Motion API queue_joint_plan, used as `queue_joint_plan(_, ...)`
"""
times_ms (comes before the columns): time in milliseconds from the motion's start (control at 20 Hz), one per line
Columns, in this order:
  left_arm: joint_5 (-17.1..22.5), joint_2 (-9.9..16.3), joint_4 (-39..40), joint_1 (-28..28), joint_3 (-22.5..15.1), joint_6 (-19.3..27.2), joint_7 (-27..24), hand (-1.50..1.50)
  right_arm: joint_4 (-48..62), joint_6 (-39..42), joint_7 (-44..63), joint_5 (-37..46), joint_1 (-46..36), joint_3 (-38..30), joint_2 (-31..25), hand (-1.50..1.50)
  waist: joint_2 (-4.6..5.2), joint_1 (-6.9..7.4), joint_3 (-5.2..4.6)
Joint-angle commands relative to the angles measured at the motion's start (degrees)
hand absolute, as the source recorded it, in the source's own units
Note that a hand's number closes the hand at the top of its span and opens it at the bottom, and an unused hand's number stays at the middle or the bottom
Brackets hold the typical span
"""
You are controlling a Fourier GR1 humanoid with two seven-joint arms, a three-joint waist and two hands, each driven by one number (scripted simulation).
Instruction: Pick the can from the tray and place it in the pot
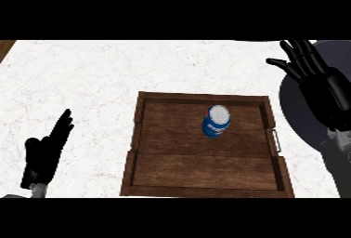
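Observation:
A blue and white can (217, 122) stands upright on the brown wooden tray (205, 176), in the tray's far half, a little right of its middle. The dark pot (305, 116) shows at the right edge, just right of the tray, mostly hidden by my right forearm. My right hand (302, 58) is open with fingers spread, raised over the pot's far rim, well right of and beyond the can. My left hand (47, 151) rests open at the lower left, fingers straight, left of the tray. Neither hand touches the can.
The white marbled counter (89, 79) runs around the tray. A metal handle (277, 139) sits on the tray's right side, close to the pot. A strip of wood (5, 49) shows at the counter's far left corner.

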Motion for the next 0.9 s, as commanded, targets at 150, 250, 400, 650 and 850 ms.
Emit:
queue_joint_plan(150,2.1,-3.5,-5.0,-11.0,5.2,1.4,-3.2,0.0,6.2,16.7,-1.4,-14.1,-8.4,-5.1,-4.6,1.5,0.45,2.09,1.23)
queue_joint_plan(250,2.2,-4.4,-7.1,-15.0,6.7,1.8,-6.5,0.0,8.7,22.0,-0.9,-19.3,-11.9,-5.8,-5.4,1.5,0.82,3.24,1.25)
queue_joint_plan(400,5.5,-5.9,-7.7,-16.6,6.3,-0.1,-3.2,0.0,15.8,13.0,-9.0,6.8,-9.1,-7.4,-14.0,-1.5,1.42,2.74,1.26)
queue_joint_plan(650,5.7,-5.1,-7.7,-15.6,8.1,-0.8,-2.9,0.0,20.9,23.1,-37.1,14.9,-3.4,-4.1,-14.7,-1.5,0.51,2.54,1.29)
queue_joint_plan(850,6.0,-5.5,-7.1,-14.3,9.8,-2.6,-4.8,0.0,24.2,21.5,-44.2,24.0,-5.4,-1.5,-16.3,-1.5,0.29,2.33,1.17)
